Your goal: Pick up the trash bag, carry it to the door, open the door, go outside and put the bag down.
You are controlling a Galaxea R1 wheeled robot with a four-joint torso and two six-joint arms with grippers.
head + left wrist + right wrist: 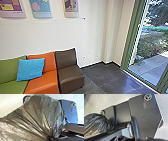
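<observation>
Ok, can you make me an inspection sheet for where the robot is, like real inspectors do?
Surface: dark, shiny floor by the seats.
Job's things: trash bag, shiny and wrinkled; green-framed glass, can't tell if it opens.
Clutter: blue cushion leaning across the green and orange seats.
Grippers: bag's folds bunch up at the left gripper, which seems to hold it; right, can't tell.
Cables: thin line under the wall pictures, maybe not a cable.
Surroundings: brown seat, white wall; bushes outside.
</observation>
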